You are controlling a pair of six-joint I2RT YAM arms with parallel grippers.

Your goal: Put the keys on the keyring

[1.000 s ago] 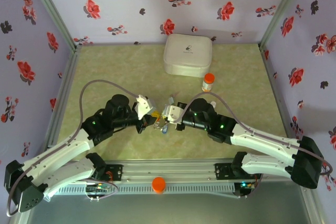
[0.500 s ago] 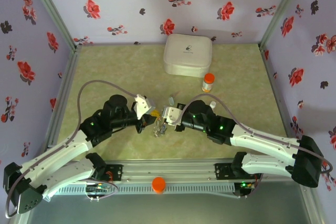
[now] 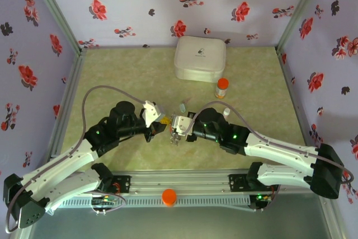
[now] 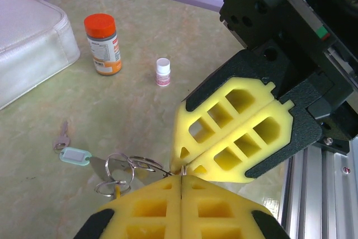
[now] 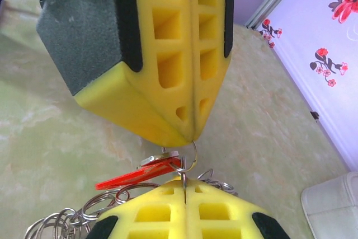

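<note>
Arms reach in from either side with elbows bent outward and wrists turned toward each other, so the left gripper and the right gripper meet tip to tip well above the table. Both pairs of jaws are pressed together. Each nips the thin wire of the keyring, a small silvery loop spanning the narrow gap between the two tips. A red key hangs from that loop just beside the right jaws. A bunch of further rings trails off to one side of the tips. Another key with a pale blue tag lies flat on the table beyond the tips, apart from both pairs of jaws.

Compared with a second ago, the right wrist has hardly moved. The left wrist has hardly moved either. The pale-tagged key lies where it was.
</note>
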